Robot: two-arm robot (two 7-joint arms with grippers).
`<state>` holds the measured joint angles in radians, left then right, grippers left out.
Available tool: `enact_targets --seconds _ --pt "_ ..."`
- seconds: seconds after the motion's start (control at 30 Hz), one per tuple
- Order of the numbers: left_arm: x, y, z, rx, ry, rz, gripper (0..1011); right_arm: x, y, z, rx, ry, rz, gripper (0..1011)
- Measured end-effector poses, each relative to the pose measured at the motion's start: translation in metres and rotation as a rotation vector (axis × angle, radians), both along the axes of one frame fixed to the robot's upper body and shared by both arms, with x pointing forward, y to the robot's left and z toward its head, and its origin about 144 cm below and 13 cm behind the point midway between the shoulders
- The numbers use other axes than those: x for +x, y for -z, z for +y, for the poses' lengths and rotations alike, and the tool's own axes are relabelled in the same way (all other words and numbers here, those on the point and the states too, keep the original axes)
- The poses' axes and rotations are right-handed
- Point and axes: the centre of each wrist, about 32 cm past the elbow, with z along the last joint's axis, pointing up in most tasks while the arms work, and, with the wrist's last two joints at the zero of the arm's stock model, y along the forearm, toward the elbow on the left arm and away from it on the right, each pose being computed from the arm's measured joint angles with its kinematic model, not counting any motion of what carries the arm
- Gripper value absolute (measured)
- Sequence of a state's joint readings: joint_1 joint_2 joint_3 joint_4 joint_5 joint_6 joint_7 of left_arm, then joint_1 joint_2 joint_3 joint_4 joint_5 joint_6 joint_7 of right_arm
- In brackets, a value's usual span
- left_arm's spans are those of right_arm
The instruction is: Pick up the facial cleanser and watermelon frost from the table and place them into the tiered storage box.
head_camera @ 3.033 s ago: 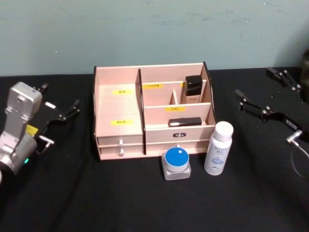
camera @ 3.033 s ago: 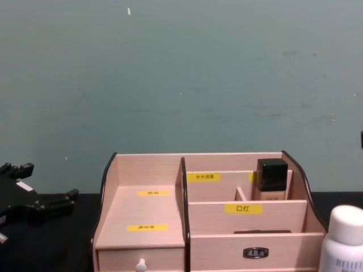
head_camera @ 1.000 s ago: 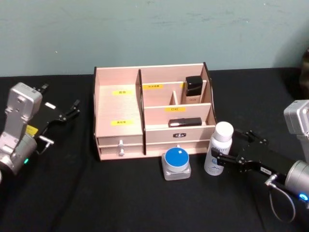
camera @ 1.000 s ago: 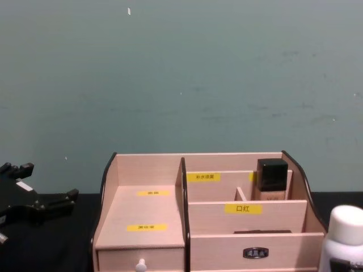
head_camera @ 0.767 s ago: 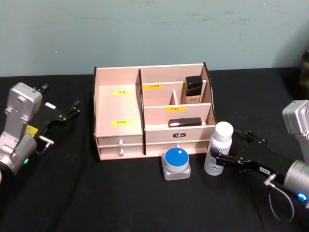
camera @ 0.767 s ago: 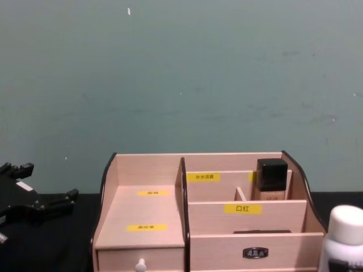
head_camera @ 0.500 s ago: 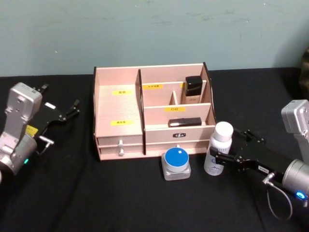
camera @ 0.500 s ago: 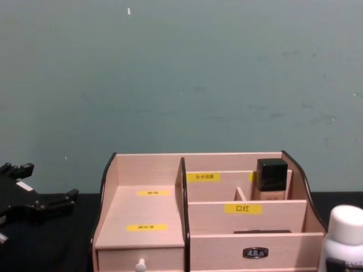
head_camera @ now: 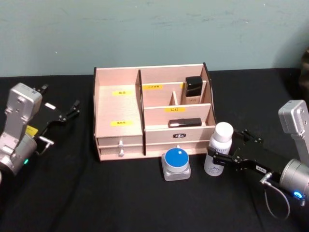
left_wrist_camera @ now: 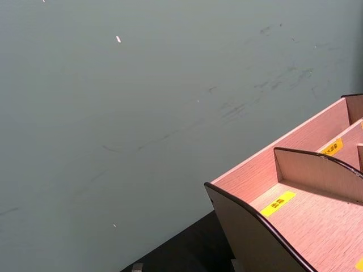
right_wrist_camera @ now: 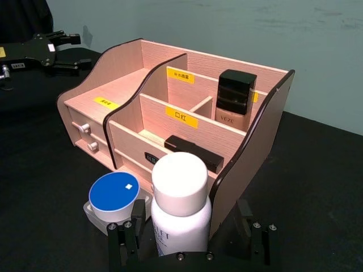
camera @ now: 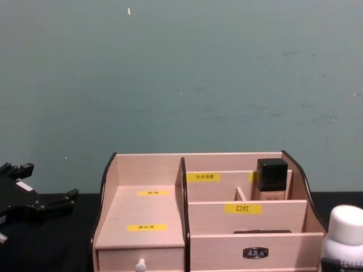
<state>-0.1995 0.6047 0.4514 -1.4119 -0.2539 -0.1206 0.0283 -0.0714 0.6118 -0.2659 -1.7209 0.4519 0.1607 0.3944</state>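
The right gripper (right_wrist_camera: 190, 218) has its jaws spread, one finger on each side of the facial cleanser (right_wrist_camera: 179, 181), around the middle of the bottle's body. In the right wrist view a gap shows between the bottle and the finger on the box's side, while the other finger sits close against it; I cannot tell whether that one touches. The cleanser stands upright on the black table (head_camera: 120, 198) between the jaws, its rounded white cap above them. Just outside the jaws, on the side toward the left arm, sits the watermelon frost (head_camera: 176, 162), blue lid up, near the cleanser but apart from it. Just beyond the jaws rises the tiered storage box (head_camera: 118, 108), its right front corner next to the bottle. A flat black item (head_camera: 185, 122) lies in the low front compartment, and a beige bottle with a square black cap (head_camera: 193, 89) stands upright in the rear right one. Well away, past the far side of the box, the left gripper (head_camera: 75, 108) hangs over the table with its jaws spread and nothing between them.
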Motion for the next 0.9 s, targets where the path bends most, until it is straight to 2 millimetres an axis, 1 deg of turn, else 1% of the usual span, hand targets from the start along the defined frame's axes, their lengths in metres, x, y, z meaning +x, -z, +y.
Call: enact_targets --seconds 0.1,0.17,0.27,0.33,0.37,0.43,0.47,0.5,0.57,0.6,0.7,0.9 --pt "0.0 0.0 0.0 0.0 0.0 0.0 1001 -0.0001 0.0 0.0 0.0 0.0 0.0 1002" --pt "0.0 0.0 0.0 0.0 0.0 0.0 1001 -0.0002 0.0 0.0 0.0 0.0 0.0 979" --pt "0.0 0.0 0.0 0.0 0.0 0.0 1001 -0.0002 -0.0001 0.0 0.0 0.0 0.0 909" --pt "0.0 0.0 0.0 0.0 0.0 0.0 1001 -0.0002 -0.0001 0.0 0.0 0.0 0.0 883" --pt "0.0 0.0 0.0 0.0 0.0 0.0 1001 -0.0003 -0.0001 0.0 0.0 0.0 0.0 836" --pt "0.0 0.0 0.0 0.0 0.0 0.0 1001 -0.0003 -0.0001 -0.0001 0.0 0.0 0.0 776" --pt "0.0 0.0 0.0 0.0 0.0 0.0 1001 -0.0003 -0.0002 -0.0001 0.0 0.0 0.0 759" --pt "0.0 0.0 0.0 0.0 0.0 0.0 1001 -0.0003 -0.0002 -0.0001 0.0 0.0 0.0 719" --pt "0.0 0.0 0.0 0.0 0.0 0.0 1001 -0.0004 -0.0003 -0.0002 0.0 0.0 0.0 683" --pt "0.0 0.0 0.0 0.0 0.0 0.0 1001 -0.0004 -0.0003 -0.0002 0.0 0.0 0.0 624" --pt "0.0 0.0 0.0 0.0 0.0 0.0 1001 -0.0004 -0.0003 -0.0003 0.0 0.0 0.0 600" --pt "0.0 0.0 0.0 0.0 0.0 0.0 1001 -0.0004 -0.0004 -0.0004 0.0 0.001 0.0 600"
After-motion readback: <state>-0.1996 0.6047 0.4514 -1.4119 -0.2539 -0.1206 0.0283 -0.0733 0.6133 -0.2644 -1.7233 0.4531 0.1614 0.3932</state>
